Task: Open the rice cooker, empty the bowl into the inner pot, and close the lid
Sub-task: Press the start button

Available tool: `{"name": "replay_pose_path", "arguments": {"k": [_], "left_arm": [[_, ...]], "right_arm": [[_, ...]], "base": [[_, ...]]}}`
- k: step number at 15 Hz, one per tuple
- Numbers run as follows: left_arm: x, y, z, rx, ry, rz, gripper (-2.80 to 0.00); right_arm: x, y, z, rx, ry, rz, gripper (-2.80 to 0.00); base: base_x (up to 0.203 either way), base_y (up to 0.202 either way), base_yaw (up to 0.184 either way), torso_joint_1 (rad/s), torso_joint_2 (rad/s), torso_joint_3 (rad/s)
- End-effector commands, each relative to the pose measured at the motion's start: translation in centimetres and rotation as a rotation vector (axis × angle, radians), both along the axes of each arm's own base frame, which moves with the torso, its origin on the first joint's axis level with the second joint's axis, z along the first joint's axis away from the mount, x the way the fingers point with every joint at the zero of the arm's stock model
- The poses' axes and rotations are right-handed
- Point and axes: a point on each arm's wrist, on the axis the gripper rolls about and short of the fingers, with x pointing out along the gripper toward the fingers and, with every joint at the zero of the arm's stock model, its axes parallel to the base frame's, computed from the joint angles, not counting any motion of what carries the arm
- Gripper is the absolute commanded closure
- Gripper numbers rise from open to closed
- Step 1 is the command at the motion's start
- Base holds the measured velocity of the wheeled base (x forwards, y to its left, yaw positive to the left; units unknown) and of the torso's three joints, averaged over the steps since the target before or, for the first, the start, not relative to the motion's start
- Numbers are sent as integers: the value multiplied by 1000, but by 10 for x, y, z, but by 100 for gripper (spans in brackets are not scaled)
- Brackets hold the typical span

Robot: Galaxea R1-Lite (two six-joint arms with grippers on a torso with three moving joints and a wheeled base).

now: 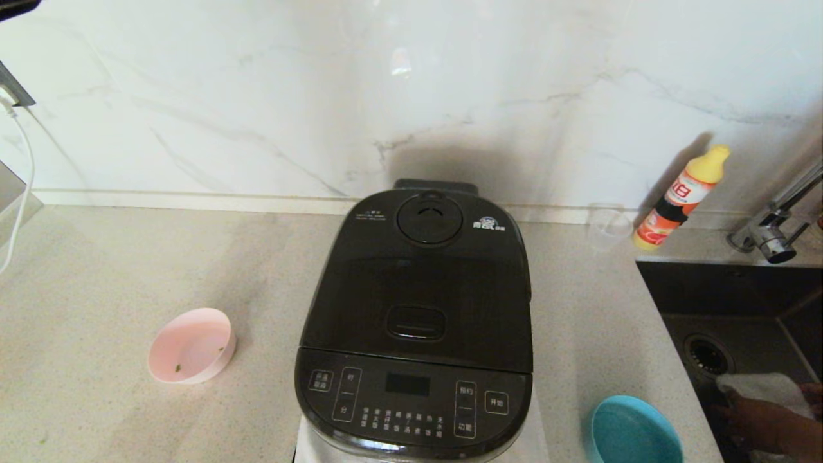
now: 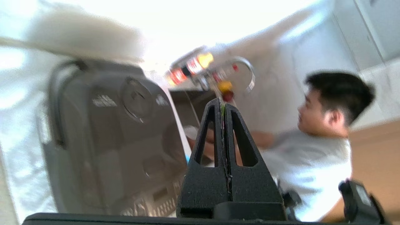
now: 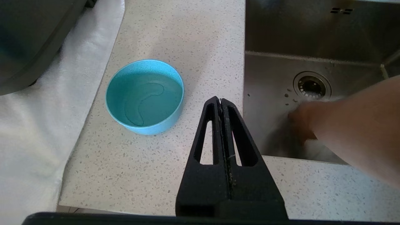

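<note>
Squarely in the middle of the countertop [image 1: 96,270] stands the rice cooker [image 1: 415,321], resting on a white cloth [image 3: 28,131], its control panel facing the robot. Its glossy black lid [image 1: 421,283] is down flat, so the inner pot cannot be seen.

To the cooker's left, well apart, sits a pink bowl [image 1: 191,345] with a few green specks inside. On its right, near the front edge of the counter, sits a blue bowl [image 3: 144,96] with nothing visible in it but a faint curved mark on its bottom. Behind and to the right, by the wall, a clear plastic cup [image 1: 608,226] stands just beside an orange bottle [image 1: 681,196] with a yellow cap, which leans toward the wall.

A steel sink [image 1: 726,302] is set into the counter on the right, with a tap [image 1: 775,225] over its back corner. A person's hand [image 1: 765,421] reaches into the basin, touching a white cloth there; the left wrist view shows this person, in a white shirt, beyond the cooker.

Only a bit of the left arm shows in the head view, at the top left corner. The left gripper [image 2: 223,104] is clenched on nothing, high in the air to the left of the cooker. The right gripper [image 3: 220,100] is likewise pressed together and empty, above the counter between the blue bowl and the sink.

The counter is pale speckled stone, and the wall behind is white marble with grey veins. A white cable [image 1: 19,186] hangs at the far left.
</note>
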Motion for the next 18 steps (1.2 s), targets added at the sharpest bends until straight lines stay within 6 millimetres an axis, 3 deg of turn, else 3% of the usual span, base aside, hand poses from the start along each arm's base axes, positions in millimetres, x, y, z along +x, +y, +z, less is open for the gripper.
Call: {"name": "replay_pose_path", "arguments": {"k": [1, 3, 5, 7, 9, 11, 13, 15, 18], "left_arm": [[10, -7, -16, 8, 41, -63, 0], [21, -9, -32, 57, 66, 56, 0], [22, -17, -35, 222, 47, 335, 0], [10, -21, -28, 515, -200, 423, 0], [-33, -21, -18, 600, -476, 502, 0], [-89, -19, -30, 598, -677, 602, 0], [-138, -17, -64, 590, -765, 685, 0], [-177, -15, -117, 582, -771, 734, 0], [-202, -14, -207, 564, -662, 766, 0]], "right_arm": [[0, 0, 0, 0, 1, -1, 0], [0, 0, 0, 0, 1, 0, 0], [0, 0, 0, 0, 1, 0, 0], [0, 0, 0, 0, 1, 0, 0], [0, 0, 0, 0, 2, -1, 0], [0, 0, 0, 0, 1, -1, 0], [0, 0, 0, 0, 1, -1, 0], [0, 0, 0, 0, 1, 0, 0], [0, 0, 0, 0, 1, 0, 0]], "base": [[0, 0, 0, 0, 0, 0], [0, 0, 0, 0, 0, 0], [0, 0, 0, 0, 0, 0], [0, 0, 0, 0, 0, 0], [0, 0, 0, 0, 0, 0], [0, 0, 0, 0, 0, 0], [0, 0, 0, 0, 0, 0], [0, 0, 0, 0, 0, 0], [0, 0, 0, 0, 0, 0]]}}
